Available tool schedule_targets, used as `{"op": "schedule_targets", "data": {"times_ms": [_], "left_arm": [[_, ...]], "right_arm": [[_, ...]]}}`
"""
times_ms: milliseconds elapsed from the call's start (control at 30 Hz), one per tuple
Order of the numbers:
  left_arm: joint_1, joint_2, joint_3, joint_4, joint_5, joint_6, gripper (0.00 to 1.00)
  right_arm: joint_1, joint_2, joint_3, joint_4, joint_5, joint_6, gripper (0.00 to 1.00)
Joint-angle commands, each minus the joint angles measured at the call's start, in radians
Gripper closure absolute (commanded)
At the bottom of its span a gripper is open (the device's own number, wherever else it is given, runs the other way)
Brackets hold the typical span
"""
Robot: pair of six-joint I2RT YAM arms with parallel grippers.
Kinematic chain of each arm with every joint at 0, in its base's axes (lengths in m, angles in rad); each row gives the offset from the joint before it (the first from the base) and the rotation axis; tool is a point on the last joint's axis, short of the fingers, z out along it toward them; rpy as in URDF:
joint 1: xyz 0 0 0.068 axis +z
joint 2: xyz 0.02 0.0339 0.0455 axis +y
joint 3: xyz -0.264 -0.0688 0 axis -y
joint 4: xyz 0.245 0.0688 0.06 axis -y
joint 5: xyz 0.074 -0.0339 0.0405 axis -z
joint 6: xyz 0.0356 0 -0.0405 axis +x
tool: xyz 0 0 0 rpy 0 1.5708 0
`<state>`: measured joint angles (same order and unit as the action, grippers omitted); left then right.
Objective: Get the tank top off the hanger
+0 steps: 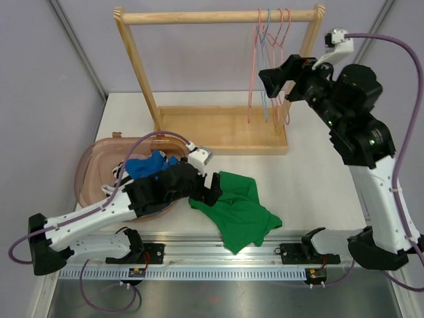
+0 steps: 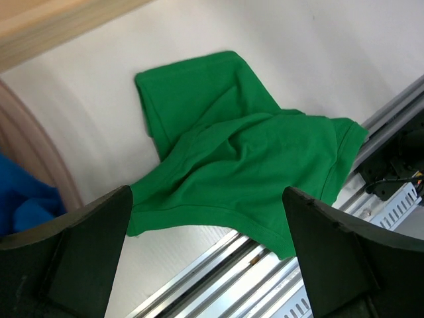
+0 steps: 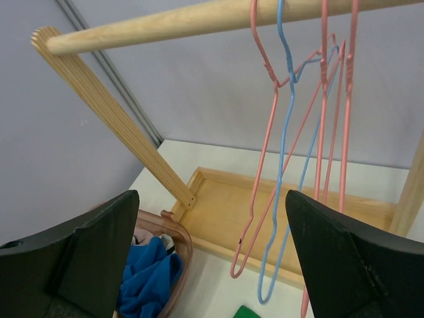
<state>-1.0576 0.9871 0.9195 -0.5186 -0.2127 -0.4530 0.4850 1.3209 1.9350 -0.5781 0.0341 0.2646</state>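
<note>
The green tank top (image 1: 238, 209) lies crumpled on the white table near the front rail, off any hanger. Bare pink and blue wire hangers (image 1: 268, 66) hang at the right end of the wooden rack's rod (image 1: 199, 16). My left gripper (image 1: 213, 189) hovers open over the tank top's left edge. In the left wrist view the tank top (image 2: 245, 152) spreads out beyond the open left gripper (image 2: 209, 258), with nothing between the fingers. My right gripper (image 1: 270, 81) is raised beside the hangers. In the right wrist view the hangers (image 3: 285, 165) dangle ahead of the open, empty right gripper (image 3: 212, 258).
A translucent pink basket (image 1: 93, 165) at the left holds a blue garment (image 1: 146, 164) and other clothes. The rack's wooden base tray (image 1: 218, 129) sits at the back. A metal rail (image 1: 218, 255) runs along the table's near edge.
</note>
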Motion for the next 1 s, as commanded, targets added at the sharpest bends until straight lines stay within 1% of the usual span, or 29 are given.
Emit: {"op": "schedule_targets", "data": {"times_ms": [0,100,133,233,333,400,500,667,700,733,800,833,867,900,967], "left_arm": [[-0.042,0.082,0.001,0.146,0.053,0.003,0.01],[-0.085,0.191,0.036,0.157,0.062,0.019,0.01],[-0.096,0.223,0.045,0.157,0.067,0.026,0.01],[-0.139,0.33,0.082,0.149,0.075,0.037,0.01],[-0.171,0.442,0.105,0.141,0.081,0.04,0.01],[-0.185,0.523,0.11,0.153,0.088,0.037,0.01],[-0.194,0.6,0.11,0.207,0.113,0.028,0.01],[-0.2,0.766,0.13,0.244,0.141,0.011,0.01],[-0.202,0.783,0.136,0.244,0.138,0.005,0.03],[-0.203,0.814,0.137,0.244,0.138,0.005,0.11],[-0.205,0.826,0.137,0.239,0.136,0.005,0.31],[-0.205,0.825,0.137,0.236,0.133,0.002,0.65],[-0.206,0.806,0.137,0.229,0.122,-0.001,0.78],[-0.206,0.788,0.139,0.212,0.086,-0.004,0.88],[-0.205,0.73,0.157,0.174,0.046,-0.006,1.0]], "right_arm": [[-0.003,-0.104,-0.057,-0.016,-0.031,-0.034,0.01],[-0.003,-0.212,-0.168,0.003,-0.031,-0.033,0.0],[-0.003,-0.266,-0.229,0.007,-0.031,-0.03,0.01],[-0.002,-0.366,-0.332,0.017,-0.031,-0.028,0.01],[-0.003,-0.455,-0.408,0.018,-0.069,-0.03,0.0],[-0.003,-0.492,-0.439,0.03,-0.088,-0.024,0.0],[-0.003,-0.545,-0.473,0.023,-0.129,-0.022,0.0],[-0.003,-0.574,-0.488,0.024,-0.203,-0.018,0.01],[-0.003,-0.578,-0.49,0.024,-0.212,-0.016,0.01],[-0.003,-0.581,-0.492,0.024,-0.221,-0.016,0.01],[-0.003,-0.589,-0.498,0.023,-0.246,-0.025,0.01],[-0.003,-0.592,-0.499,0.024,-0.252,-0.028,0.0],[-0.003,-0.597,-0.501,0.024,-0.252,-0.033,0.0],[-0.003,-0.601,-0.505,0.023,-0.246,-0.036,0.0],[-0.002,-0.611,-0.511,0.021,-0.226,-0.038,0.01]]}}
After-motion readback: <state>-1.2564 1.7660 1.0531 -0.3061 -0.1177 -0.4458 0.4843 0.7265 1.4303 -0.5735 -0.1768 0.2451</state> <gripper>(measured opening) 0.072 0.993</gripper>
